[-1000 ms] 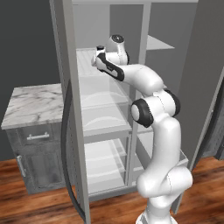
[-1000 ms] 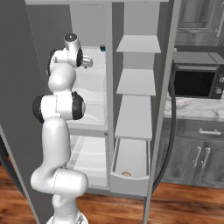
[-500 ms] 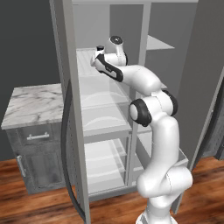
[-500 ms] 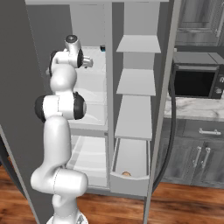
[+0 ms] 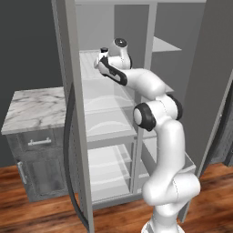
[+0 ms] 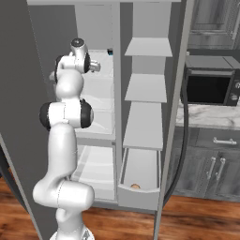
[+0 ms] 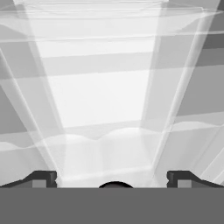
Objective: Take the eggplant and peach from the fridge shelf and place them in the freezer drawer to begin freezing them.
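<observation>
My gripper [image 5: 100, 62] reaches over the ridged white fridge shelf [image 5: 89, 66] at the top of the open fridge; from the right side the gripper [image 6: 96, 66] shows at that same level. Its finger tips [image 7: 42, 179] stand wide apart, open, with nothing gripped. Low between them peeks a dark rounded lump [image 7: 114, 185], apparently the eggplant, mostly cut off by the view's bottom. The peach [image 6: 135, 186] lies in the pulled-out pale-grey freezer drawer [image 6: 138, 196] at the bottom right.
A small black cup with a blue rim [image 6: 110, 51] stands at the back of the top shelf. Smooth clear shelves [image 7: 109, 135] lie below the hand. The fridge door [image 5: 73, 113] stands open on the left, beside a marble-topped cabinet [image 5: 32, 107]. A microwave [image 6: 208, 86] sits at the right.
The hand has barely shifted over the top shelf. Its jaws stay wide open.
</observation>
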